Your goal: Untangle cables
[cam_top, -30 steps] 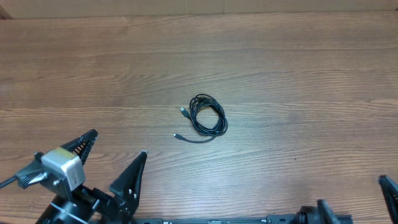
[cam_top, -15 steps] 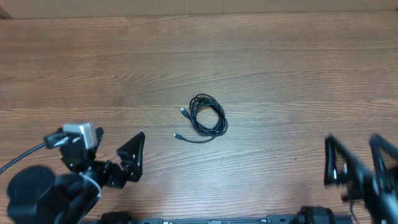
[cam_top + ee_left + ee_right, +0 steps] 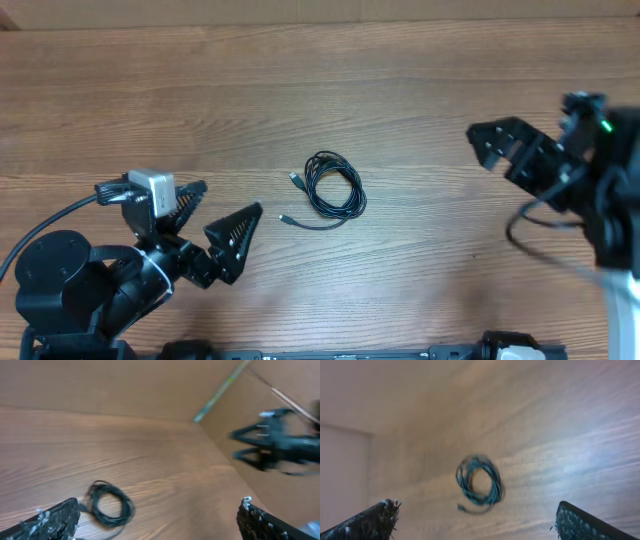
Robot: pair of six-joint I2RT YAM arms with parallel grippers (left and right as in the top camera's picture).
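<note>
The cables [image 3: 333, 189] lie as one small coiled bundle of thin black cord in the middle of the wooden table, with two plug ends sticking out on its left. The bundle shows in the left wrist view [image 3: 110, 503] and, blurred, in the right wrist view [image 3: 480, 482]. My left gripper [image 3: 213, 222] is open and empty, to the left of the coil and apart from it. My right gripper [image 3: 503, 148] is open and empty, far to the right of the coil. Nothing touches the cables.
The wooden table [image 3: 320, 90] carries only the coil. A beige wall runs along its far edge. The left arm's body [image 3: 70, 285] sits at the front left, and the right arm [image 3: 610, 190] at the right edge.
Both arms have come lower and swung inward toward the coil. The right gripper came into view at the right. The cables have not moved.
</note>
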